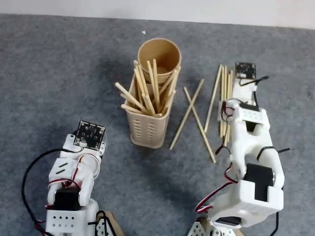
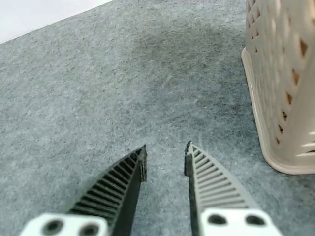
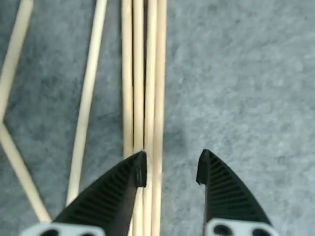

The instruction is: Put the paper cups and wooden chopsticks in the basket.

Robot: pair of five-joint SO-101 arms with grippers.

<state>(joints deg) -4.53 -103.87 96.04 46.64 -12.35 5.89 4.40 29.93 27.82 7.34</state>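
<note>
Basket (image 1: 147,129): pale beige plastic, tall, narrow, slotted walls, standing upright mid-surface. Nested paper cups (image 1: 158,55): plain brown, mouth up, wedged in the basket's far end; at least two rims visible, exact count unclear. Basketed chopsticks (image 1: 147,91): light bare wood, leaning at mixed angles and fanning out over the rim, roughly ten, too overlapped for a firm count.

Loose chopsticks on the grey felt surface (image 1: 59,73), to the right of the basket, seven counted:
- crossed pair (image 1: 193,114), two, nearest the basket
- single stick (image 1: 212,98), one, lying apart between the pair and the bundle
- bundle (image 3: 143,73), four, side by side and touching

Right claw (image 3: 170,169): released, jaws spread, low over the bundle; one fingertip over the sticks, the other over bare felt.

Left claw (image 2: 165,162): released, jaws apart, gripping nothing, over bare felt just beside the basket's base.
</note>
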